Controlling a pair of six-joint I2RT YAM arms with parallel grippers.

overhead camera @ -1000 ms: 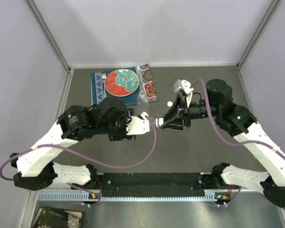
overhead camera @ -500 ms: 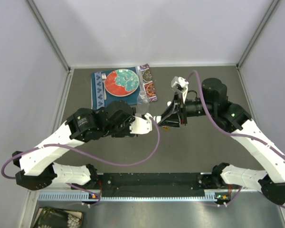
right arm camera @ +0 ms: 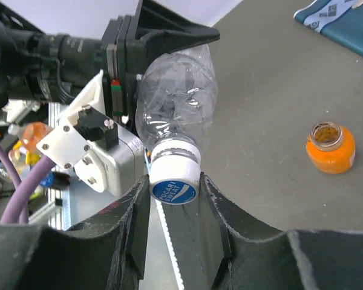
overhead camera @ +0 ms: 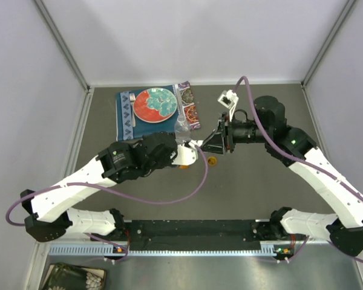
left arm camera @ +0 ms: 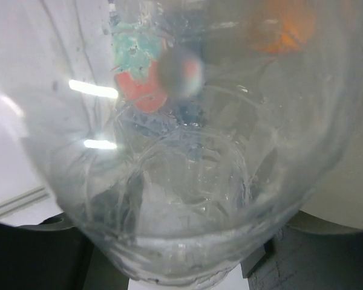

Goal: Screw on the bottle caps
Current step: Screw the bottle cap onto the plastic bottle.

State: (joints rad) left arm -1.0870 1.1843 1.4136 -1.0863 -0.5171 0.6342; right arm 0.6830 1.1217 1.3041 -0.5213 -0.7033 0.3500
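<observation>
My left gripper (overhead camera: 189,154) is shut on the body of a slim clear bottle (right arm camera: 175,96) and holds it off the table, lying roughly level. The bottle fills the left wrist view (left arm camera: 181,199) and hides the fingers there. A white cap with a blue top (right arm camera: 174,179) sits on its neck. My right gripper (right arm camera: 174,188) faces it, shut on the cap, one finger on each side. In the top view the right gripper (overhead camera: 213,145) meets the left one mid-table. The squat orange bottle (right arm camera: 330,147) stands open on the table (overhead camera: 212,161).
A second clear bottle (overhead camera: 181,124) lies by the patterned plate (overhead camera: 154,104) and its placemat at the back left. A small orange object (overhead camera: 183,166) lies under the left wrist. Grey walls ring the table.
The left arm has carried the bottle away from me. The right gripper has moved left to meet it. The small white cap lying on the table earlier is hidden now.
</observation>
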